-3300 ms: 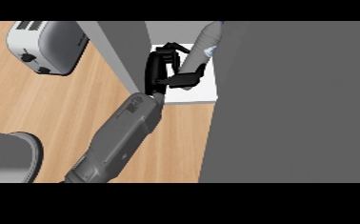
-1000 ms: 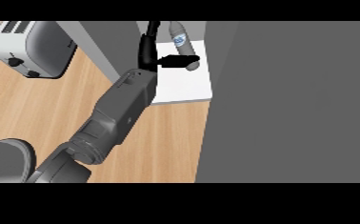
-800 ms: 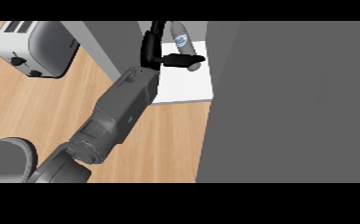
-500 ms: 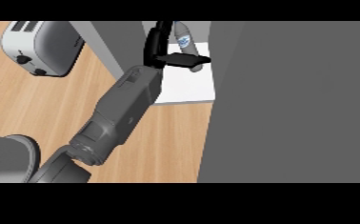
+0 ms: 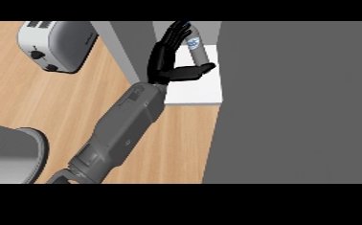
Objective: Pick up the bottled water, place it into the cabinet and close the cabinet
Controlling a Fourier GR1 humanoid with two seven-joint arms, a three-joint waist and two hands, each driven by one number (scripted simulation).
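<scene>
There is one bottled water (image 5: 197,51), one cabinet (image 5: 283,99) and one toaster (image 5: 60,44). One robot hand (image 5: 164,61) shows, and one table (image 5: 42,99).

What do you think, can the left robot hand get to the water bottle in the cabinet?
Probably yes. The left robot hand is open and already inside the cabinet, right beside the bottled water standing on the white shelf. Nothing shows between the two.

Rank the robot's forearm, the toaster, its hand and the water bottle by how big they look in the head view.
1. Forearm, clearly largest.
2. Toaster and left hand look about alike, so they are not ranked.
3. Water bottle, smallest, partly hidden behind the hand.
</scene>
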